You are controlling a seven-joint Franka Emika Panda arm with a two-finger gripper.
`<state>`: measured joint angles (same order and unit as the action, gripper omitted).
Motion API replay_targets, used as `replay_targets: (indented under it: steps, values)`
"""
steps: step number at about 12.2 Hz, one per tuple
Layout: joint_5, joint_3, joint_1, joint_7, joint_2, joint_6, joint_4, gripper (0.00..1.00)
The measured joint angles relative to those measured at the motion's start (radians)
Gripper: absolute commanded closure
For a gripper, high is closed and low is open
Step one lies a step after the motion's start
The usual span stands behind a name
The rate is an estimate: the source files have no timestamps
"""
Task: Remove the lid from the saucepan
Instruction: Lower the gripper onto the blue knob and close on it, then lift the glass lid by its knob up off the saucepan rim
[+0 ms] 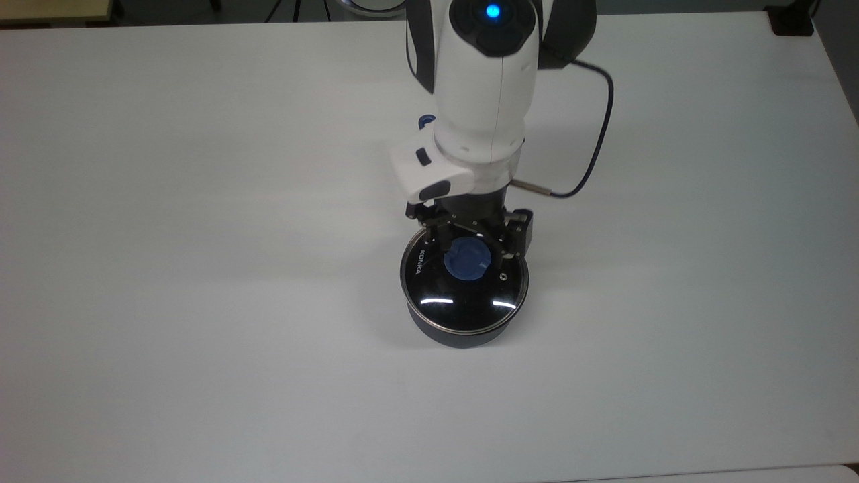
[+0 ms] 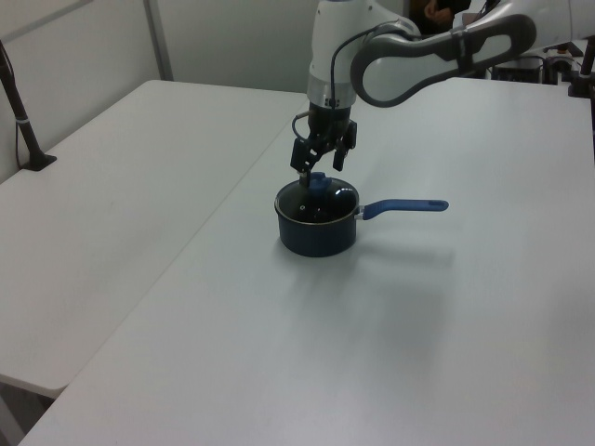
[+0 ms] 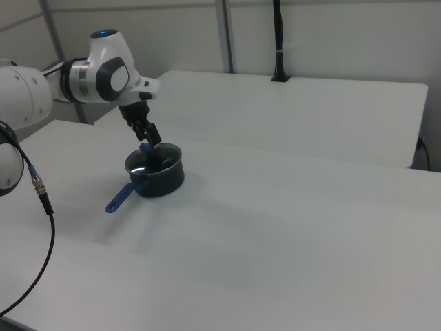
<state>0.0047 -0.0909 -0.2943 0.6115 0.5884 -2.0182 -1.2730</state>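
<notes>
The small dark navy saucepan with a long blue handle (image 1: 463, 329) stands near the middle of the white worktop (image 1: 201, 268), and the round clear glass lid with a blue central knob (image 1: 464, 285) sits closed on it. The black two-finger gripper (image 1: 472, 249) hangs over the lid, jaws apart on either side of the knob and not clamped on it.

1. Saucepan (image 1: 456, 335) handle mostly hidden under the arm in the top view; only its end shows.
2. Lid (image 1: 463, 295) far edge covered by the gripper (image 1: 473, 247).
3. Lid lettering unreadable in the left view.
</notes>
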Motion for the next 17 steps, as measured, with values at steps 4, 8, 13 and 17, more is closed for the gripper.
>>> replay_targets:
  steps: [4,8,13,17]
  values:
    - [-0.021,-0.005,-0.003,0.02,0.034,-0.001,0.03,0.54]
    - [-0.042,-0.005,-0.021,0.026,0.035,-0.002,0.039,0.69]
    - [-0.057,-0.012,-0.021,0.026,0.018,-0.002,0.058,0.69]
    - [-0.124,-0.023,0.044,-0.046,-0.075,0.04,0.023,0.69]
